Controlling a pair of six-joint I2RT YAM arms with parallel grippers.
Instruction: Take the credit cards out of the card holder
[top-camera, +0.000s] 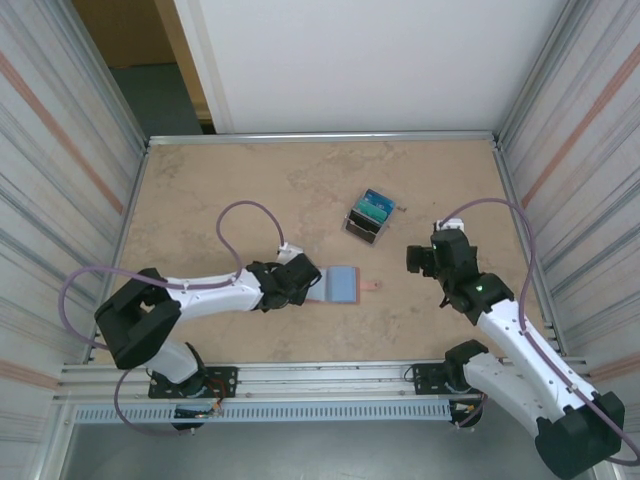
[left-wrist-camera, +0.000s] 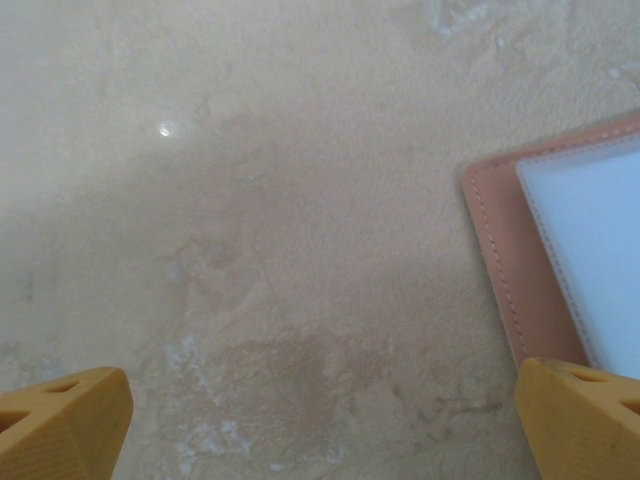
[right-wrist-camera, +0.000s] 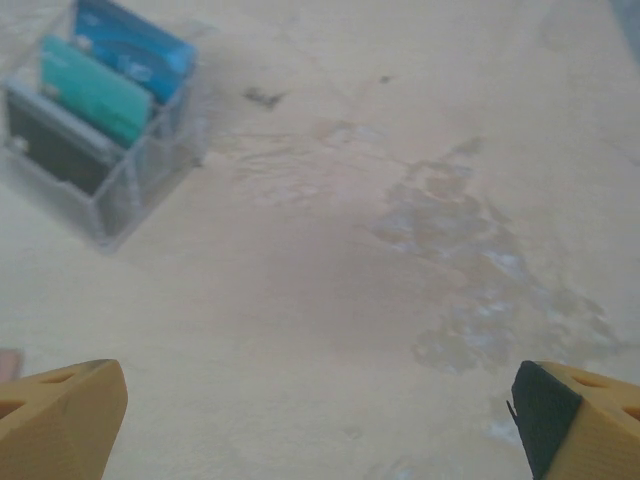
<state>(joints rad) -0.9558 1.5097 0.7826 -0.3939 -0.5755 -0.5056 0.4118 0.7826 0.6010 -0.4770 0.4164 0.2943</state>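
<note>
Salmon-pink and lying open flat, the card holder (top-camera: 340, 285) sits near the table's (top-camera: 220, 180) front middle in the overhead view, with its blue face up and its small tab pointing right. The left gripper (top-camera: 306, 283) is low at its left edge, and the right gripper (top-camera: 424, 258) is well apart on the right. A clear plastic box (top-camera: 370, 215) of cards stands behind, in nobody's way. From the left wrist, the jaws are spread wide and empty, and one fingertip (left-wrist-camera: 580, 415) hangs over the holder's stitched corner. Whether the pale blue panel (left-wrist-camera: 590, 240) is a credit card or lining, I cannot tell. Closing here would likely pinch leather with card and drag the whole wallet. From the right wrist, that claw is equally wide and empty over bare table, so nothing pins the holder down.
</note>
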